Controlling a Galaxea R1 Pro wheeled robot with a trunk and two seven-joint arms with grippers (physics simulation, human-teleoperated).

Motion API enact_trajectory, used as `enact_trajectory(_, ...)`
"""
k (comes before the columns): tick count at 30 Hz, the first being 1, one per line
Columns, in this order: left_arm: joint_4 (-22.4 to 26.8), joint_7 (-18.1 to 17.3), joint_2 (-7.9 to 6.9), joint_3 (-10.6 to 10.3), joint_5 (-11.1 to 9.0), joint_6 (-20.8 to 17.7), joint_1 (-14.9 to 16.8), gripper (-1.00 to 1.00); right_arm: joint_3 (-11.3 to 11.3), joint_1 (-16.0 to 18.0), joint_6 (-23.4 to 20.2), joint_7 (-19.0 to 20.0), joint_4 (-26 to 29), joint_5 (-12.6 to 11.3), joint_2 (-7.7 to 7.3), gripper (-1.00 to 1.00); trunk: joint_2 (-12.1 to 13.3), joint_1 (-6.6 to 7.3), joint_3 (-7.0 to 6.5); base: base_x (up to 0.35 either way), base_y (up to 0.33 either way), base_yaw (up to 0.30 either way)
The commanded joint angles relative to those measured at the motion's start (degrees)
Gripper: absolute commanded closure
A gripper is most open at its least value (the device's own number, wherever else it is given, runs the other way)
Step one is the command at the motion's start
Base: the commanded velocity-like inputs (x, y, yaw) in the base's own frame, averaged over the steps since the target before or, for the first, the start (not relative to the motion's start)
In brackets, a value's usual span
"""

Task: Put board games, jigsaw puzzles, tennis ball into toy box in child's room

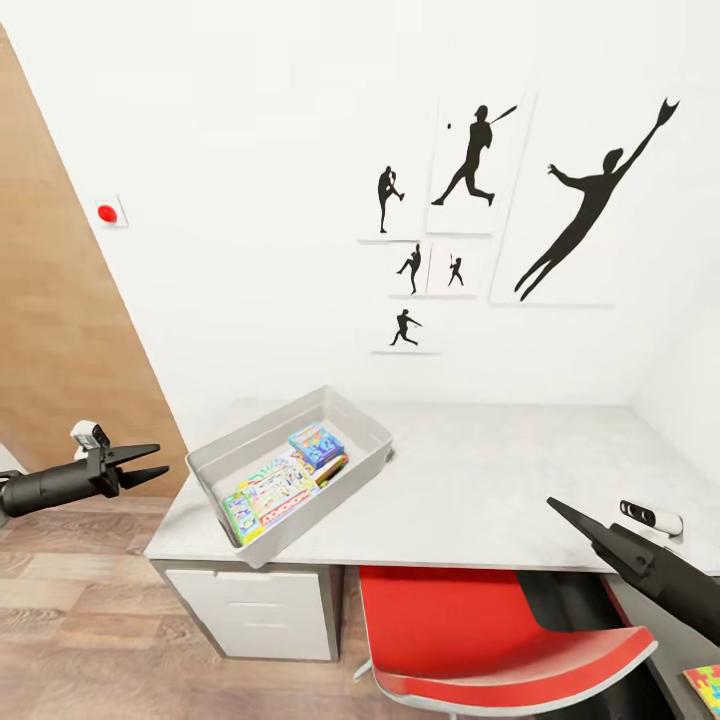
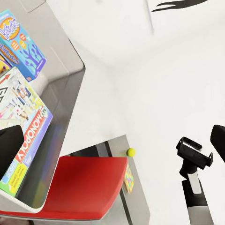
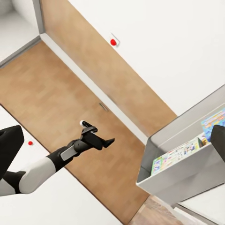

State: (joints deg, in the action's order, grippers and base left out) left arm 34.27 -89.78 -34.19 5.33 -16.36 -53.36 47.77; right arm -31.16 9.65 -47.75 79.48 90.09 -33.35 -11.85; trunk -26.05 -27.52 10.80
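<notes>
Games are being kept in the toy box [image 1: 372, 420] on the surface [image 1: 500, 480]. Left gripper [image 1: 152, 464] and right gripper [image 1: 560, 509] are being held empty, fingers parted. The tennis ball [image 2: 131, 152], probably light and rollable, is best pinched across its middle.

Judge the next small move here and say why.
Probably swing the right hand toward the dark end section of the table, where the jigsaw puzzle and the tennis ball lie. The toy box already holds board games; both hands are free, the left hand open off the table's edge.
</notes>
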Motion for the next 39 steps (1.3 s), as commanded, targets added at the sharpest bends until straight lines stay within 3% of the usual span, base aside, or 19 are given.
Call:
enact_trajectory(1,0.0,-0.2,-0.01,0.0,0.0,-0.6,0.0,-1.00,0.0,0.0,-0.5,0.1,0.0,-0.1,-0.01,-1.00,0.3,0.19,-0.08,-0.001,0.000,0.000)
enact_trajectory(8,0.0,-0.2,-0.03,-0.1,0.0,-0.6,0.0,-1.00,0.0,0.0,-0.5,0.1,0.0,-0.2,-0.01,-1.00,3.1,1.73,-1.33,0.000,0.000,0.000)
enact_trajectory(27,0.5,-0.2,0.00,-0.1,0.1,-0.5,0.0,-1.00,0.0,0.0,-0.7,-0.1,0.1,-0.1,-0.01,-1.00,3.1,1.74,-1.37,0.000,0.000,-0.004)
enact_trajectory(39,1.3,-0.2,-0.08,-0.1,0.0,-0.5,0.0,-1.00,0.0,0.0,-0.6,-0.1,0.0,-0.1,-0.05,-1.00,3.1,1.74,-1.86,0.000,0.000,-0.175)
